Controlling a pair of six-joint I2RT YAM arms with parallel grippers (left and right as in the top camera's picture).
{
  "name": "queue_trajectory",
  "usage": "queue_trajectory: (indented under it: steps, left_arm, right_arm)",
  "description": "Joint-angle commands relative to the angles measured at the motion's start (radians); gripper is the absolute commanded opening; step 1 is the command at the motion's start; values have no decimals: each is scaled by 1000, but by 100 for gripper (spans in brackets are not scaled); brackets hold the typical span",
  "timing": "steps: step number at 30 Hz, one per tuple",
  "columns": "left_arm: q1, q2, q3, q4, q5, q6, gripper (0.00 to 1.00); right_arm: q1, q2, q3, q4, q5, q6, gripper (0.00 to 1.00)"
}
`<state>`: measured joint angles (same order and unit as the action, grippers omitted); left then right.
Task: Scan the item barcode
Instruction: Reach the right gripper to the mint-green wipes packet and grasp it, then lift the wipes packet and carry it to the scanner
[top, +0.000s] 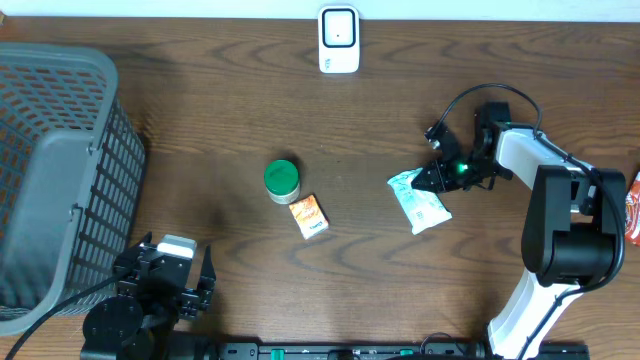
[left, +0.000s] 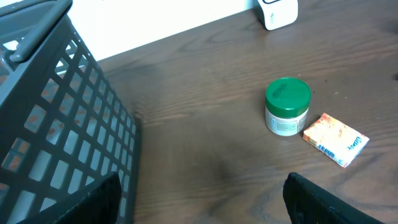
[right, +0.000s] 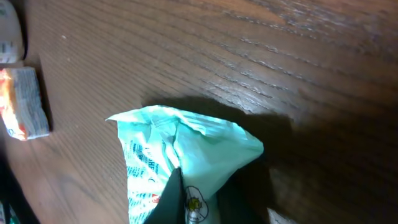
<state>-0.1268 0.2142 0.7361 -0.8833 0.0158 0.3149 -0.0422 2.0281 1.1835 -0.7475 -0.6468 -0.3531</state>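
Right gripper (top: 428, 180) clamped on crumpled edge of teal packet (top: 422, 206)

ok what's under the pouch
Only bare table wood shows around the pouch. Anything directly beneath it is covered by the pouch itself, so that cannot be seen. The right fingers are shut on its edge.

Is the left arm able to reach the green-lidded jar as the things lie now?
Probably yes. Bare table lies between the open left tool and the green-lidded jar; the orange packet sits beside it, off the direct line.
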Motion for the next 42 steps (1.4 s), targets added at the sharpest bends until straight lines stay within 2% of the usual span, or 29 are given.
queue_trajectory:
  steps: [1,6,8,12,18,21,26,31,33,35,37,38,42]
  left_arm:
    - [4,0,0,1,-8,5,84]
    - [4,0,0,1,-8,5,84]
    - [4,0,0,1,-8,5,84]
    - [4,0,0,1,-8,5,84]
    - [4,0,0,1,-8,5,84]
    - [4,0,0,1,-8,5,84]
    - [4,0,0,1,-8,5,84]
    - [4,0,0,1,-8,5,84]
    - [4,0,0,1,-8,5,84]
    - [4,0,0,1,-8,5,84]
    - [4,0,0,1,-8,5,84]
    - [4,0,0,1,-8,5,84]
    - [4,0,0,1,-8,5,84]
  right_arm:
    - [31,103,-63,-25,111,-3,1]
    - [31,57,80,-207,-211,-108,1]
    - [31,25,156,-270,-304,-95,2]
    - [28,-50,278,-311,-361,176,2]
    - [49,-233,321,-319,-416,336,2]
    - [58,-373,322,-310,-423,478,2]
    - [57,-501,322,-304,-347,638,2]
    - [57,-510,322,-304,-344,672,2]
    - [67,-512,322,-280,-273,615,1]
    - [123,-518,322,-143,-156,492,2]
    - [164,-522,322,-54,-104,441,1]
    - [214,-523,322,39,29,414,1]
    - [341,-523,322,196,572,373,1]
